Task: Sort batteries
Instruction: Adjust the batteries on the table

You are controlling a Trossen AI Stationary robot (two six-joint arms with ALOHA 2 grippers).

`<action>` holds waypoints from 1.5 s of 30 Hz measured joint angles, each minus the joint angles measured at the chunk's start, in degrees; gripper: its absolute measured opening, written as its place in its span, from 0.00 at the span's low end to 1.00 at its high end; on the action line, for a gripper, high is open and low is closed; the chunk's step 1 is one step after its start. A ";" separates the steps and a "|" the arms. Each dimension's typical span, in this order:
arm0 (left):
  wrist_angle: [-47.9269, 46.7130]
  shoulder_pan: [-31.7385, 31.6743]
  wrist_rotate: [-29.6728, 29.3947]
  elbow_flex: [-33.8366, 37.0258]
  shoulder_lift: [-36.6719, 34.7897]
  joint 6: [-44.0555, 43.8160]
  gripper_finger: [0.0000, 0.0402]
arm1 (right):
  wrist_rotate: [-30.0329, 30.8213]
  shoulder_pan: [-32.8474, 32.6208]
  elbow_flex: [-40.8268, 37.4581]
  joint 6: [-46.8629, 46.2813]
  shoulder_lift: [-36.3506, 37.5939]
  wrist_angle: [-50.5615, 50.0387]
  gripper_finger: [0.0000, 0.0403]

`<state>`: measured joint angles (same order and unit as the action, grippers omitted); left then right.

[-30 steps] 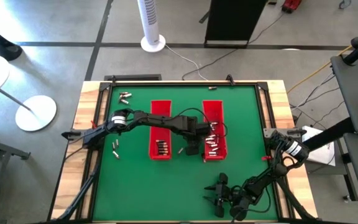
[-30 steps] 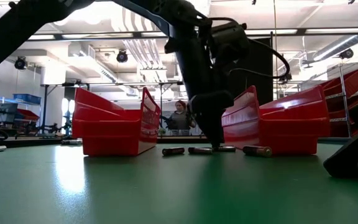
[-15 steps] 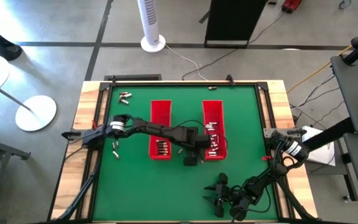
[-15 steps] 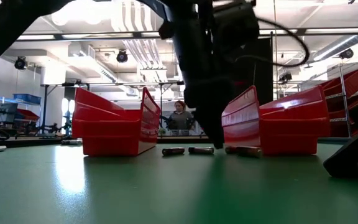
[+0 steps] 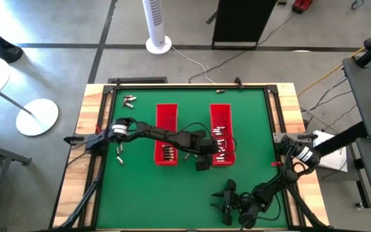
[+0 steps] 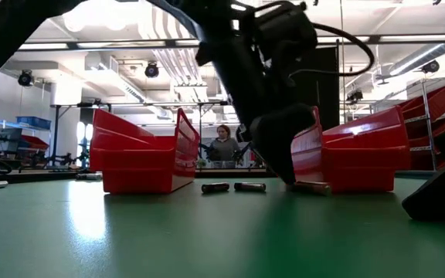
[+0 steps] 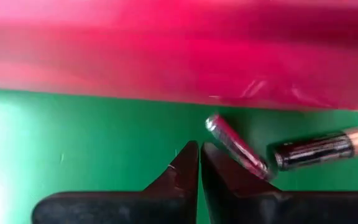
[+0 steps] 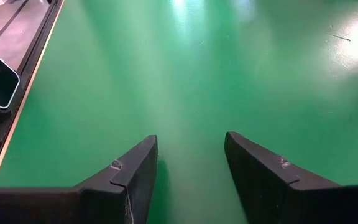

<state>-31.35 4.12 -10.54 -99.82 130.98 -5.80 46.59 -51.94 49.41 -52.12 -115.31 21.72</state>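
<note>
We see left gripper [image 7: 199, 152] fingers closed, empty, shifted beside right tray [image 5: 221, 116], nudging batteries [image 7: 238, 146]; right gripper [image 8: 188, 162] open, waiting.

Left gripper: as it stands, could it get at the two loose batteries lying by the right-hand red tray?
Probably yes. The left gripper sits low on the mat, shut and empty, with the silvery battery and dark battery just beyond its tips beside the red tray. It must open first.

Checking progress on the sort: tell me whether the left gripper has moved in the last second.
Yes. The left gripper, fingers shut and empty, has shifted toward the table's near edge, from beside the right red tray's near half to just past its near left corner.
</note>
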 joint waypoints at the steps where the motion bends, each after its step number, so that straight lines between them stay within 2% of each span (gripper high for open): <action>1: 1.44 0.00 -0.39 1.33 -0.60 -0.36 0.00 | 0.00 -0.01 0.00 0.00 0.00 0.00 0.46; 11: 16.24 0.00 -0.55 12.85 -6.50 -1.27 0.00 | -0.04 -0.01 0.04 0.04 0.00 0.00 0.47; 23: 12.04 -0.14 -0.51 12.66 -5.33 0.34 0.00 | -0.04 0.08 0.04 0.07 0.00 -0.10 0.45; 29: 11.54 2.65 1.67 12.53 -5.42 0.24 0.00 | -0.07 0.06 0.04 0.04 0.00 0.02 0.47; 39: 10.62 6.44 1.88 10.88 -5.63 -2.30 0.00 | 0.00 -0.01 0.04 1.72 0.21 -0.30 0.46; 42: 9.59 6.94 0.30 10.17 -6.61 -2.39 0.00 | 0.41 -0.30 0.02 2.42 1.77 -1.83 0.46; 45: 9.14 6.73 -2.67 10.26 -7.61 -2.65 0.00 | 1.66 -0.64 0.73 1.35 4.03 -8.76 0.46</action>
<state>-22.20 10.85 -13.22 -89.56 123.37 -8.45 48.24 -52.58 50.13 -50.77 -111.28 12.96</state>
